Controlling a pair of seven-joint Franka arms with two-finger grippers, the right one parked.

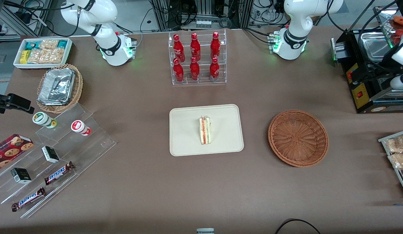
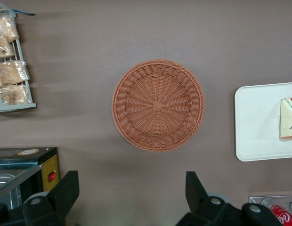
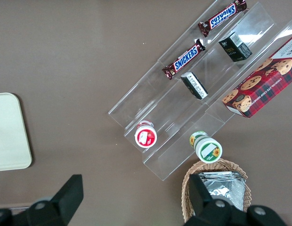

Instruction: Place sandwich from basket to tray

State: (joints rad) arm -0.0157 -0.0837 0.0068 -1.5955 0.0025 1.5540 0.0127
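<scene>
**benchrat:** Snickers bars (image 1: 28, 198) on the clear stepped stand (image 1: 55, 169) sit closest to the front camera, toward the parked arm's end of the table. Anyone spot the sandwich?

**wicker_fan:** Yep, sandwich (image 1: 205, 130) is lying on the tray (image 1: 185, 143), roughly mid-tray, filling edge showing red-orange and green. Basket (image 1: 298, 138) sits beside the tray toward the working arm's end, well apart from it, nothing inside.

**benchrat:** And the gripper?

**wicker_fan:** Gripper (image 2: 132, 195) is up high over the table, looking down on the basket in the wrist view. Fingers (image 2: 66, 188) spread wide, nothing between them. I can pick it out in the front view, at the far right.

**benchrat:** Anything else around?

**wicker_fan:** Rack of red bottles (image 1: 196, 58) farther from the front camera than the tray, and a black machine (image 1: 367, 78) at the working arm's end.
</scene>
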